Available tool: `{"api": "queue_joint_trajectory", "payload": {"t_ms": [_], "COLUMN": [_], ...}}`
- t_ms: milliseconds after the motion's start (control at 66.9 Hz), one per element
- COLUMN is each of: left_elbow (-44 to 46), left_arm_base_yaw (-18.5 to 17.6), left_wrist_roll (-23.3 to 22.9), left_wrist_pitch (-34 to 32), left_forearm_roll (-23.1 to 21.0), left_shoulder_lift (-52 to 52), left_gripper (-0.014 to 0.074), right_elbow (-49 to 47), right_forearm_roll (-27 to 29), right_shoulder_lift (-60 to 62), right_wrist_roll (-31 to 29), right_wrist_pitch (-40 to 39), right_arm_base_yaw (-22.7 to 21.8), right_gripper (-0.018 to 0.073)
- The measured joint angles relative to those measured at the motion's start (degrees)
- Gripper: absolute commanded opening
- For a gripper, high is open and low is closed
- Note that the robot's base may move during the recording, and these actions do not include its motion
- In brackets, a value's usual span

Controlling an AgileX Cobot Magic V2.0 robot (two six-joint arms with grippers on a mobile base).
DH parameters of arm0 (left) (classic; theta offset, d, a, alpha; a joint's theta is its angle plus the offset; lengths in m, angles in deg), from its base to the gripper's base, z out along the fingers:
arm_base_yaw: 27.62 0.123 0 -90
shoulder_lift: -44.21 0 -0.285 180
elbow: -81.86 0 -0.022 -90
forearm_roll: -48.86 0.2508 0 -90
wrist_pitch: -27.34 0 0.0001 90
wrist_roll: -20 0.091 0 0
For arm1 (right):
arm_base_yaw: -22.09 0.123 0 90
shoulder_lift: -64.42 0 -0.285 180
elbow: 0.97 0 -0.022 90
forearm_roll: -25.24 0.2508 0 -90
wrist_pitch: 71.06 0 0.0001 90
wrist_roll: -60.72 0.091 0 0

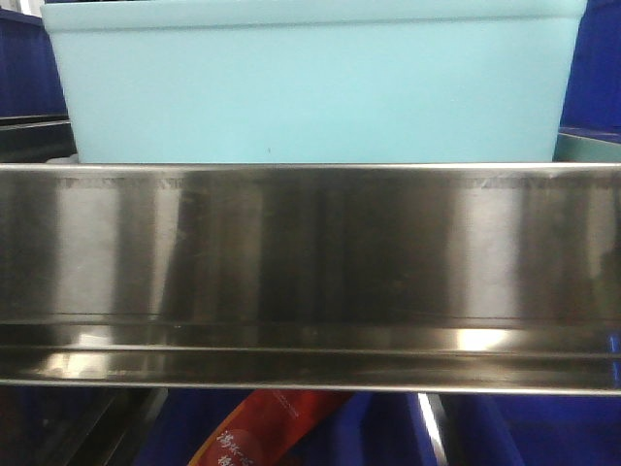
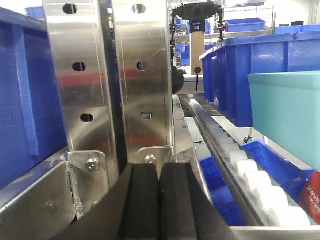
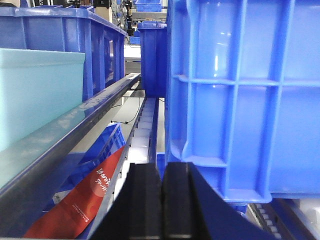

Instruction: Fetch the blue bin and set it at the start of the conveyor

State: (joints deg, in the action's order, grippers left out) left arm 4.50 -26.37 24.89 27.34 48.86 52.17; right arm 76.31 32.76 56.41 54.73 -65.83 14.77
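Observation:
The blue bin (image 1: 310, 83) is a pale turquoise tub standing on the shelf just behind the steel rail (image 1: 310, 262). Its wall shows at the right edge of the left wrist view (image 2: 290, 115) and at the left edge of the right wrist view (image 3: 35, 95). My left gripper (image 2: 160, 172) is shut with nothing between its black pads, close to a perforated steel upright (image 2: 80, 85), left of the bin. My right gripper (image 3: 161, 172) is shut and empty too, beside a dark blue ribbed crate (image 3: 245, 95), right of the bin. The conveyor start is out of view.
Dark blue ribbed crates (image 2: 240, 75) stand behind and beside the turquoise tub. A lower roller track (image 2: 250, 175) runs under the shelf, with a red packet (image 3: 75, 200) lying in a blue crate below. The steel upright and shelf bracket (image 2: 35, 200) are near the left gripper.

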Motion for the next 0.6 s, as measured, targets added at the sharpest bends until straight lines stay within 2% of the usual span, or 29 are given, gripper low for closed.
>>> {"api": "queue_joint_trajectory", "payload": {"t_ms": [598], "left_elbow": [0.0], "left_arm_base_yaw": [0.0], "left_wrist_roll": [0.0], "left_wrist_pitch": [-1.57], "left_forearm_roll": [0.0], "left_shoulder_lift": [0.0], "left_gripper": [-0.0111], "right_elbow": [0.0], "right_forearm_roll": [-2.55], "right_shoulder_lift": [0.0], "right_wrist_roll": [0.0], "right_wrist_pitch": [-0.51], "right_arm_base_yaw": [0.0], "right_gripper": [-0.0162]}}
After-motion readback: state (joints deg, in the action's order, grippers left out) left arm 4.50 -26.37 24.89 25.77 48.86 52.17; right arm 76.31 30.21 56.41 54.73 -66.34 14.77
